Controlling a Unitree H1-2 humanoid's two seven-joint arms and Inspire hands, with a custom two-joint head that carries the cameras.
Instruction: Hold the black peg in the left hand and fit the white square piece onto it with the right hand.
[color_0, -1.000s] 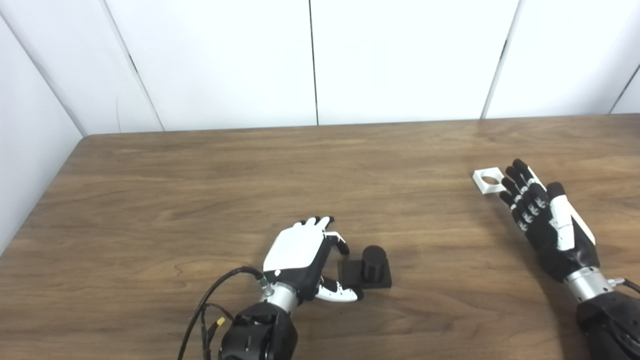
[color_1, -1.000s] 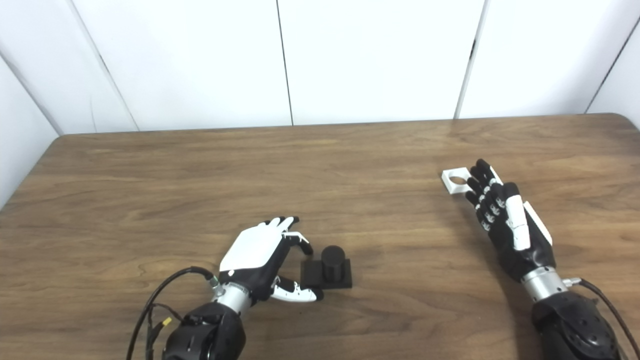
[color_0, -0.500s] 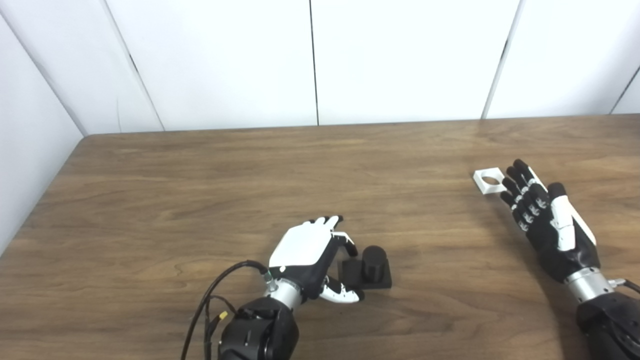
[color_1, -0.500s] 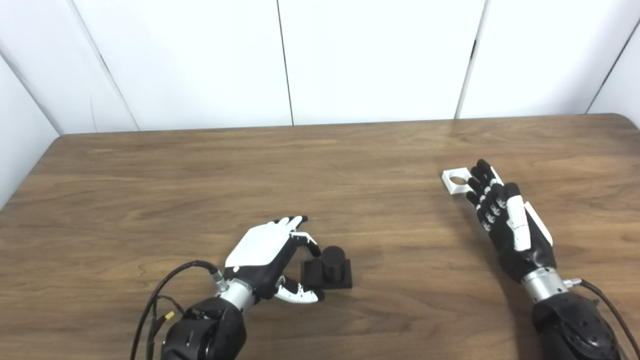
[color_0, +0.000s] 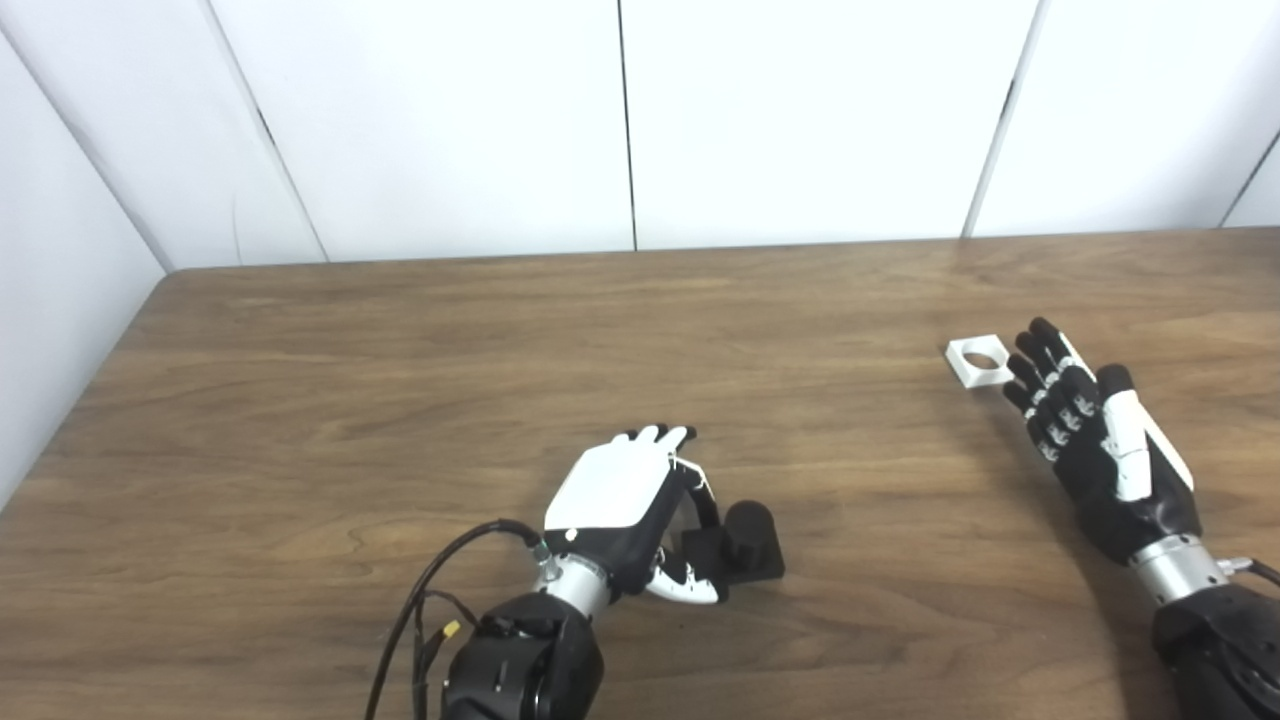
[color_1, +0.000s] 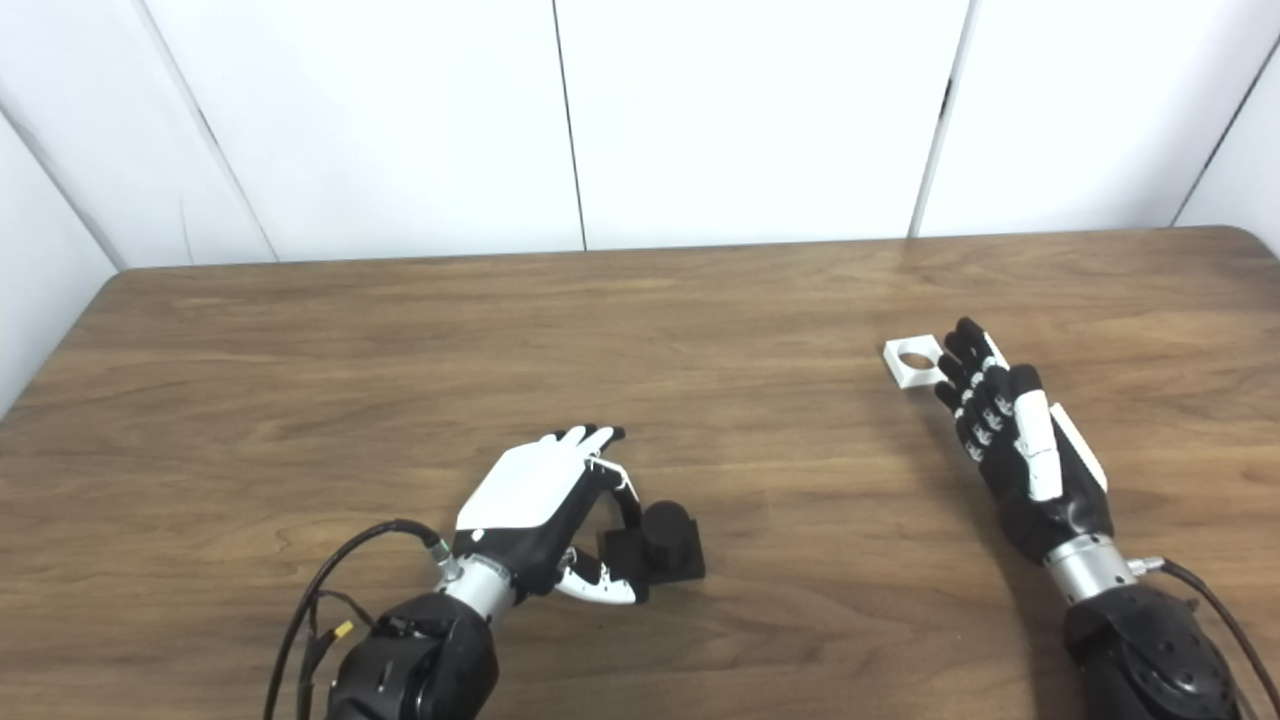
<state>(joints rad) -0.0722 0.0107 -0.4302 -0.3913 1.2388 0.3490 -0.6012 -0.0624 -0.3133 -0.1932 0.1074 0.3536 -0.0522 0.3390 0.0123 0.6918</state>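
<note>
Near edge of the tabletop, centre-left: the left hand, white-backed with black fingers, is cupped around the left side of the black peg. Its fingers curl at the far-left corner of the peg's square base and its thumb lies along the base's near side. Whether they press on the base cannot be told; the peg is not lifted, so the hand reads as half-closed, not yet gripping. The peg is a short matte-black cylinder standing upright on a flat square base, its long axis vertical, lying immediately to the right of this hand.

Right side, farther back: the right hand lies with fingers extended and apart, holding nothing. Its fingertips point towards the far-left and reach the right edge of the white square piece; touching or just short is not clear.

The piece is a flat, hard-looking white square plate with a round central hole, lying flat, well apart from the peg. The right hand is by far the nearer to it. The tabletop is smooth brown wood-grain laminate.

Judged: the coming grasp turns on closing the left hand on the peg's base while leaving the cylinder exposed.
</note>
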